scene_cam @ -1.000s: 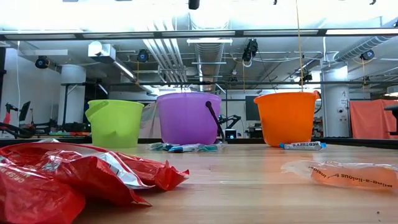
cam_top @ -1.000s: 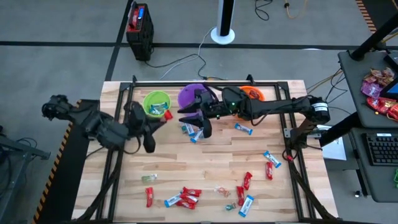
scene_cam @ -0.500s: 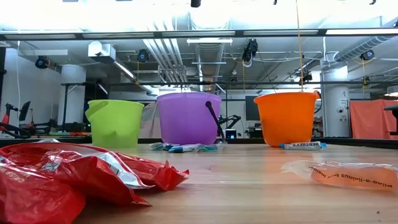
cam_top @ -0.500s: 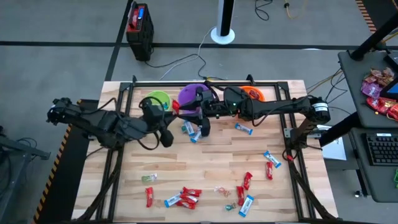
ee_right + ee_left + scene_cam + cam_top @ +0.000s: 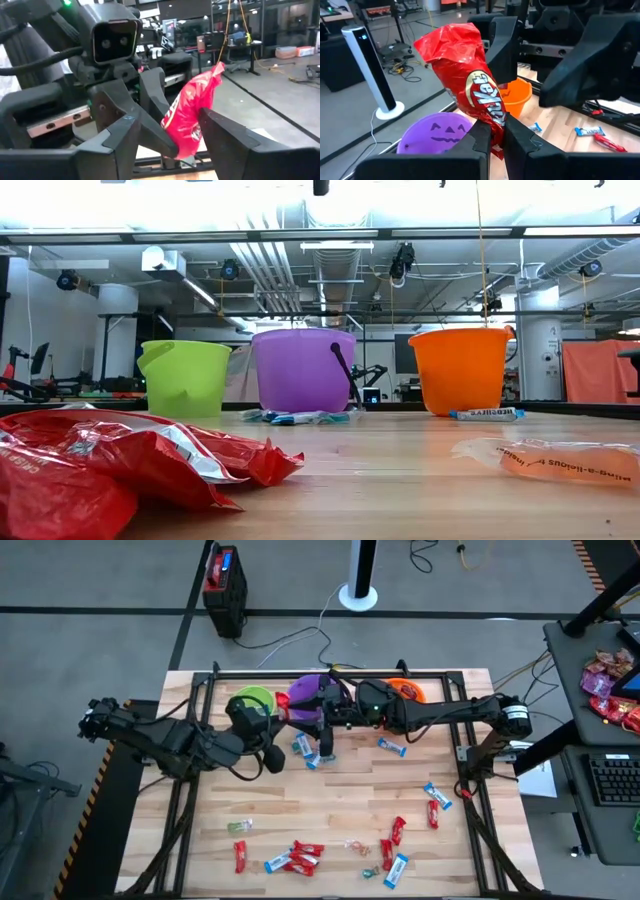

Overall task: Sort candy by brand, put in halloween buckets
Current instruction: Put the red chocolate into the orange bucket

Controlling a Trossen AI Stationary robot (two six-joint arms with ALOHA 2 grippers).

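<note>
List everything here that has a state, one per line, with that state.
left gripper: shut on the red candy, held up above the buckets.
right gripper: open, fingers either side of the red candy, not clamped.
green bucket: upright on the table.
purple bucket: upright.
orange bucket: upright.
loose candies: lying scattered on the table, unsorted.
</note>
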